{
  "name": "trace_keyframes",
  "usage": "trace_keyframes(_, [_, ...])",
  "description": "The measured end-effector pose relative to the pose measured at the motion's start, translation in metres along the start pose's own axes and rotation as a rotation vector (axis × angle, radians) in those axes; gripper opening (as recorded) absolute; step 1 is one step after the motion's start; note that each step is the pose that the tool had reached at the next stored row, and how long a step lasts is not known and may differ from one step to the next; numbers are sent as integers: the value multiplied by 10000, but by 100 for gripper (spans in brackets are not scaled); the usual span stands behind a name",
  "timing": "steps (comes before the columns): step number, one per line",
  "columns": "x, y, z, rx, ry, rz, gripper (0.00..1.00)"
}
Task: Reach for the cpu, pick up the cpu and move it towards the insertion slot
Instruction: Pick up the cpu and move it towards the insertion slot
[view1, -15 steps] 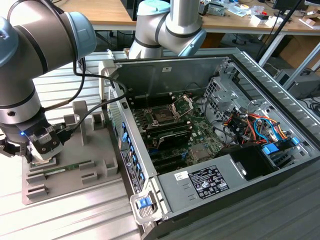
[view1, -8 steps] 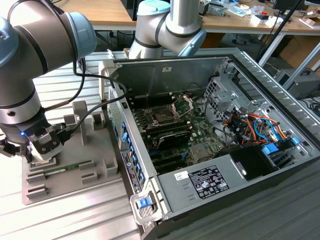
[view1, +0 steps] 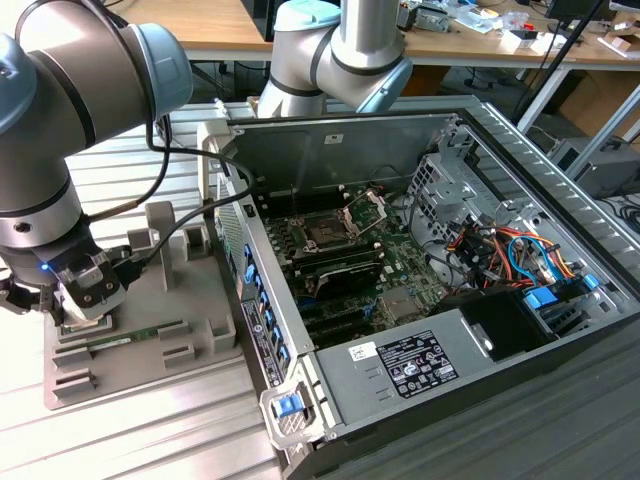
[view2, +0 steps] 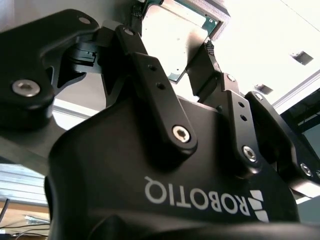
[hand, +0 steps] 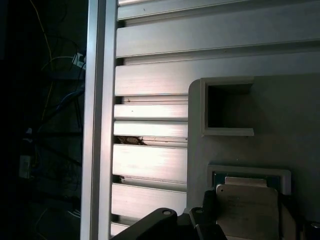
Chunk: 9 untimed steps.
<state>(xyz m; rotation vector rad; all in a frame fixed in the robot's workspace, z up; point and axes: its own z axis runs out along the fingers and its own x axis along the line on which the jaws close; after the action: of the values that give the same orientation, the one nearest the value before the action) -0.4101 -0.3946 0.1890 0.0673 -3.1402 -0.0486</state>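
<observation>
2 black fingers (view2: 150, 75) of the jaws press against opposite edges of the cpu (view2: 175, 45) (hand: 247, 207), pinching the silvery, green-rimmed chip between them in both wrist views. In the exterior view the jaws hang low under the arm (view1: 60, 120), over a grey plastic tray (view1: 190, 290) that lies on the slatted aluminium surface (view1: 120, 440). A green memory stick (view1: 135, 335) lies just beside them. The insertion slot (view1: 325, 232), its hinged bracket tipped up, sits well apart from the jaws toward the exterior view's right, inside the open computer case (view1: 330, 150).
</observation>
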Motion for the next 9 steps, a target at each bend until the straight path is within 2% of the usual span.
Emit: trace_keyframes(9, [1,1,-42,1,3,0,55])
